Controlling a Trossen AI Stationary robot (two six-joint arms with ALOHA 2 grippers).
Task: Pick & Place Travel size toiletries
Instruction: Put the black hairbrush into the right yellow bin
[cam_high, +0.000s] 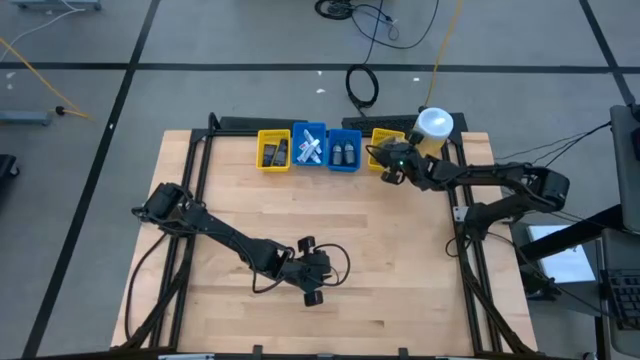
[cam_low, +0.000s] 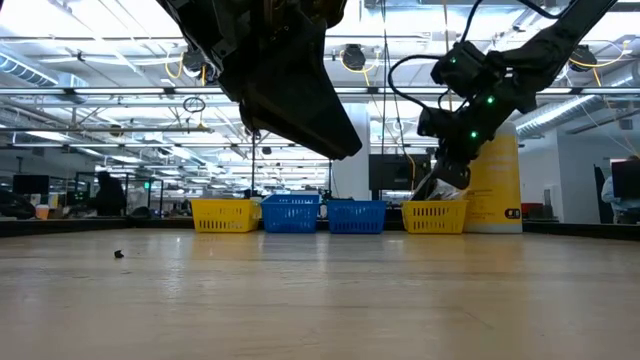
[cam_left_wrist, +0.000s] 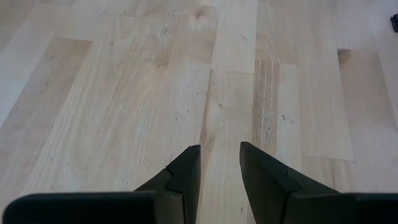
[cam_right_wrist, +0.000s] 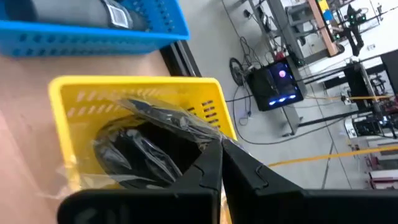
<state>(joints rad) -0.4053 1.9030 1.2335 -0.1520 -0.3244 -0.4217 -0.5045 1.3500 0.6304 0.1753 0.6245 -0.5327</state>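
The right yellow bin (cam_right_wrist: 143, 93) at the table's far edge holds a clear-wrapped pack of dark mesh puffs (cam_right_wrist: 134, 155). My right gripper (cam_right_wrist: 219, 163) is just above this bin (cam_high: 385, 143) and is shut on the pack's wrapper. In the low view the right gripper (cam_low: 447, 178) hangs over the bin (cam_low: 433, 216). Small dark bottles (cam_high: 343, 153) lie in a blue bin, white tubes (cam_high: 310, 148) in the other blue bin, and dark items (cam_high: 272, 153) in the left yellow bin. My left gripper (cam_left_wrist: 220, 163) hovers open over bare wood at the table's near middle (cam_high: 312, 272). My right gripper pinches the clear wrapper's crinkled upper edge (cam_right_wrist: 198, 132) between its two fingertips, slanting down from the table's right side. The wrapper hangs below the fingers (cam_low: 432, 190). The dark puffs inside it lie in the yellow bin.
A big yellow canister with a white lid (cam_high: 433, 125) stands just behind the right yellow bin, close to the right arm. Four bins line the far edge. Bare wood (cam_high: 380, 250) spreads between the bins and the left gripper. A black frame rims the table.
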